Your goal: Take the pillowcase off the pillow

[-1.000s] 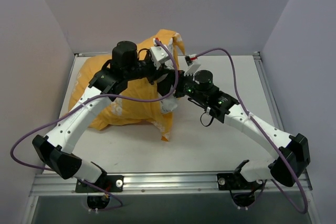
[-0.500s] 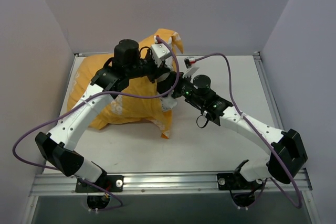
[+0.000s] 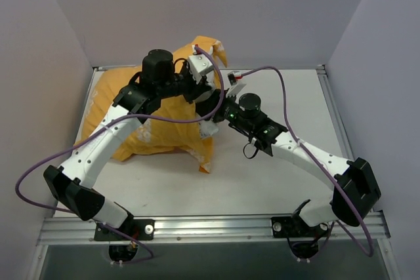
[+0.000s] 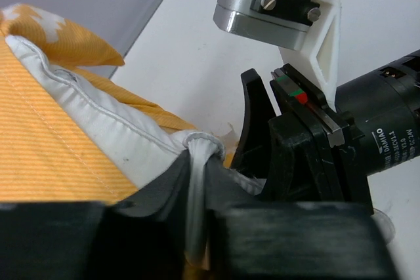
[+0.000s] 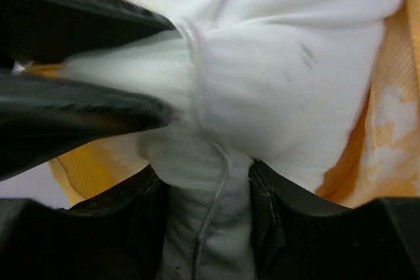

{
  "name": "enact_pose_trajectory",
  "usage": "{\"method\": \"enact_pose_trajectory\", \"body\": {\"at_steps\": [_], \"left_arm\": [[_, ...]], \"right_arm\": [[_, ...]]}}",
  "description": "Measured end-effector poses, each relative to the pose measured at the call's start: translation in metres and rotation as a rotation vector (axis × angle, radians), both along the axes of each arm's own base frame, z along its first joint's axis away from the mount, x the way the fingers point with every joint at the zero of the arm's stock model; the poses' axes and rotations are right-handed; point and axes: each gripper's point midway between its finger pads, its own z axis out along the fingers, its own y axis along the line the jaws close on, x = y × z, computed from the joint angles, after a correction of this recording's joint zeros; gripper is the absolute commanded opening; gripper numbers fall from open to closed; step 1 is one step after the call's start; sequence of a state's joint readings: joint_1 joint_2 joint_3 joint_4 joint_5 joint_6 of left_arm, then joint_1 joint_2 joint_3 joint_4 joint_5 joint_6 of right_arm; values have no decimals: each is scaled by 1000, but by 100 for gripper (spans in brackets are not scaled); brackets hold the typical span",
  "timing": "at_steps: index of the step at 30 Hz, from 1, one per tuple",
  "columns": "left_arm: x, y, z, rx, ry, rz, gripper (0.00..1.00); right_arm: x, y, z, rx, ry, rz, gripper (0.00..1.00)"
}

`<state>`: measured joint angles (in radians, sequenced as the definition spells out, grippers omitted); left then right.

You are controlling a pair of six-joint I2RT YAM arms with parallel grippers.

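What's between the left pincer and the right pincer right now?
A bunched corner of the pillow, out of the pillowcase: right wrist view shows left pincer and right pincer both clamping it.

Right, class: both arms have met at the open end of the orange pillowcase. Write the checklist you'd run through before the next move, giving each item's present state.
1. Left gripper gripping the pillow: ok, a white corner is pinched in its jaws.
2. Right gripper gripping the pillow: ok, white fabric fills its jaws.
3. Pillowcase kept out of both grips: cannot tell, orange cloth lies right beside them.
4. Something holding the pillowcase back: not ok, both grippers are on the pillow.
5. Pillow mostly out: not ok, the top view shows almost only orange beyond the grippers.
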<state>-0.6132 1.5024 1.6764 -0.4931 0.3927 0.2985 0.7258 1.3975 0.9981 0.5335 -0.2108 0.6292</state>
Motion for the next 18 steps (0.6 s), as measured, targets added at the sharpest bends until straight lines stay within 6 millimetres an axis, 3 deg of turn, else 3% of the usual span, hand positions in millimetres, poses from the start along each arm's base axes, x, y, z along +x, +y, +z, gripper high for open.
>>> {"method": "enact_pose_trajectory", "body": {"at_steps": [1, 3, 4, 5, 10, 14, 16, 18], "left_arm": [[0, 0, 1, 1, -8, -2, 62], [-4, -5, 8, -13, -33, -25, 82], [-2, -2, 12, -7, -60, -9, 98], [-3, -1, 19, -11, -84, -5, 94], [-22, 6, 52, -57, -139, -22, 94], [-24, 26, 82, -77, -195, 3, 94], [-17, 46, 82, -37, -205, 36, 94], [-6, 73, 65, 73, -217, 72, 94]], "right_arm": [[-1, 0, -1, -1, 2, 2, 0], [-2, -2, -9, -11, 15, 2, 0], [-2, -4, -15, -19, 24, -2, 0], [-3, -8, -25, -33, 40, -8, 0], [-6, -28, -74, -86, 148, -35, 0], [-5, -37, -88, -85, 187, -49, 0], [-3, -40, -90, -64, 191, -51, 0], [-4, -44, -95, -33, 207, -50, 0]]}}
